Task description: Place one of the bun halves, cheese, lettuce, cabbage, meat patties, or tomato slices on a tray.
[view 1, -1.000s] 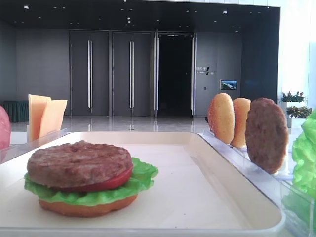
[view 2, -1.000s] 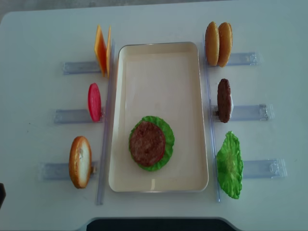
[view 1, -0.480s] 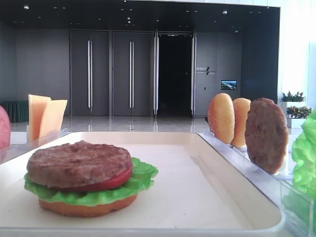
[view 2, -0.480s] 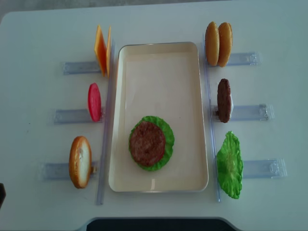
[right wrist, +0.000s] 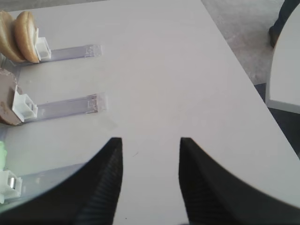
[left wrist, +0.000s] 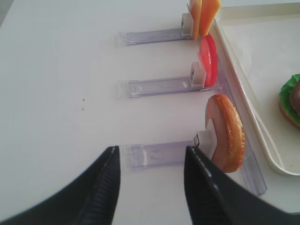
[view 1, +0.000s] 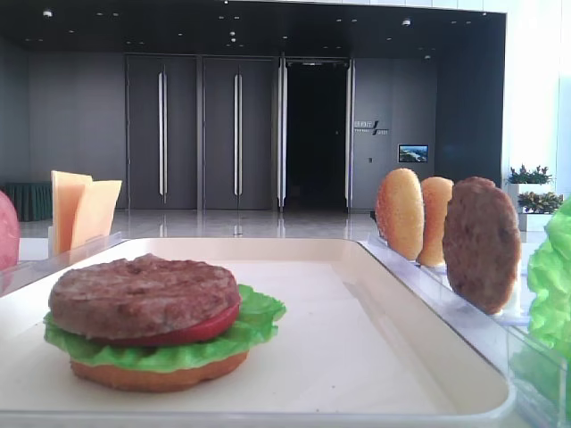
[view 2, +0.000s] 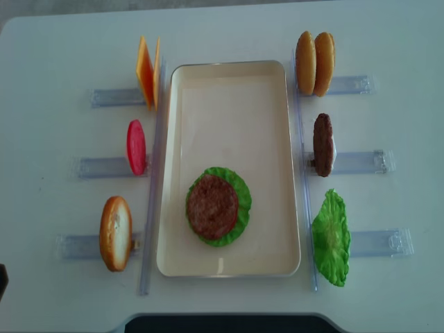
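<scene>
On the cream tray (view 2: 229, 83) sits a stack: a meat patty (view 2: 211, 207) over a tomato slice (view 1: 203, 327), lettuce (view 2: 241, 191) and a bun half (view 1: 159, 374). My left gripper (left wrist: 151, 151) hovers open and empty over the table left of the tray, beside a standing bun half (left wrist: 227, 133). Beyond it stand a tomato slice (left wrist: 209, 60) and cheese (left wrist: 205, 11). My right gripper (right wrist: 150, 143) is open and empty over bare table right of the racks. There a patty (right wrist: 7, 105) and two bun halves (right wrist: 21, 30) stand. Loose lettuce (view 2: 331, 238) rests on the near right rack.
Clear plastic racks (view 2: 104, 166) line both long sides of the tray, three per side, each with a white clip (right wrist: 26, 104). The table's right edge (right wrist: 243, 79) runs close to the right gripper, with floor beyond.
</scene>
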### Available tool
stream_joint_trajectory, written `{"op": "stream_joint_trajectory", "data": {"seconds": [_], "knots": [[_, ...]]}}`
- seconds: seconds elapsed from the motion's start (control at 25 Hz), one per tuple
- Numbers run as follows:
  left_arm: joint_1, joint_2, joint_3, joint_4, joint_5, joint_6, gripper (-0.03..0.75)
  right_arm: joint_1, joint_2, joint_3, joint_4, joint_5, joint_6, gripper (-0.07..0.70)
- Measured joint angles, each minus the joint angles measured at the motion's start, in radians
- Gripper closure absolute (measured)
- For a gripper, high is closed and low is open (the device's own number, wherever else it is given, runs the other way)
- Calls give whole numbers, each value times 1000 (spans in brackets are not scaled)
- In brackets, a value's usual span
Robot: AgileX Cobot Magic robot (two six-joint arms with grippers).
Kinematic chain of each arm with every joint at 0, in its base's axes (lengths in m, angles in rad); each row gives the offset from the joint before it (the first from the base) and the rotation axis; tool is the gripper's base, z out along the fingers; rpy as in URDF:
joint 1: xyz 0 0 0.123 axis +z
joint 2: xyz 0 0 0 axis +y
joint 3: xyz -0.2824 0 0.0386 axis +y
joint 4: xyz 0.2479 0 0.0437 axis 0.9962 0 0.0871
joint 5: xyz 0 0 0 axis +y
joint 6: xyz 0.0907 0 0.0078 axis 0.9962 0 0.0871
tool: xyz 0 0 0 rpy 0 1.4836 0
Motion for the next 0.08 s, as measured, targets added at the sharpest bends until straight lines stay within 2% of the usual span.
{"op": "stream_joint_trajectory", "data": {"seconds": [0.08], "knots": [[0, 0, 0, 0, 0, 0, 370, 0, 0, 0, 0, 0, -1, 352]]}}
